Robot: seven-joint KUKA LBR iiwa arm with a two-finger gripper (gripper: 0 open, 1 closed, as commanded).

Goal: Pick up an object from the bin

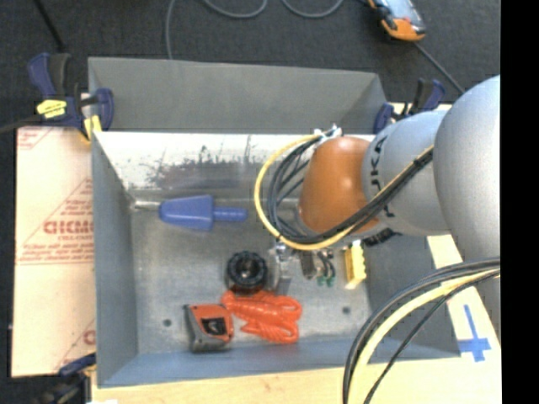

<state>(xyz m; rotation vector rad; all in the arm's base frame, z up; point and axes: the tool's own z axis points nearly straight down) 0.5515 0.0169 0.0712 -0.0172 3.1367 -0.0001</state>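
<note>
So, the black round knob (246, 270) sits mid-floor in the bin (114, 251). The gripper (285, 269) is down just to its right, above the orange cord (265, 316), and a tape measure (208, 325) is beside that. It's crowded, so I'd guess a grab could snag the cord or shove the knob away. Honestly can't tell whether the gripper's open, closed or touching anything.

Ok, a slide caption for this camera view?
Gripper low in grey bin beside a black round knob, orange cord and tape measure nearby.
</note>
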